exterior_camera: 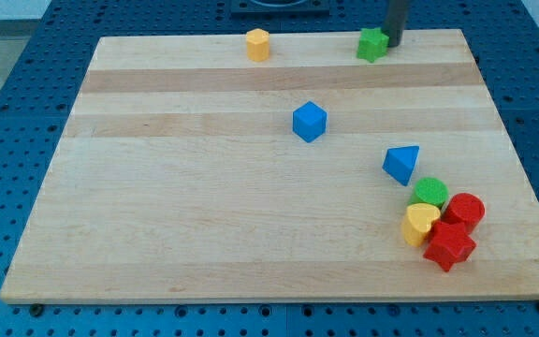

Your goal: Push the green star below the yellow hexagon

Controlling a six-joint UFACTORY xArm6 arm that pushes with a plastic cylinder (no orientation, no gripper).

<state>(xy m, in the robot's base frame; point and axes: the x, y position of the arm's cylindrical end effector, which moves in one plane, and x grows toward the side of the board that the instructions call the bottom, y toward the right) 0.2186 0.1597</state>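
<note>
The green star (372, 44) lies near the board's top edge, right of centre. The yellow hexagon (257, 44) lies at the same height, well to the star's left. My tip (392, 44) is at the star's right side, touching or almost touching it; the dark rod rises out of the view's top.
A blue cube (310, 122) sits near the board's middle. A blue triangular block (401, 164) lies right of it. At the lower right a green round block (429, 193), red round block (463, 211), yellow heart (419, 224) and red star (449, 245) cluster near the wooden board's (157, 206) right edge.
</note>
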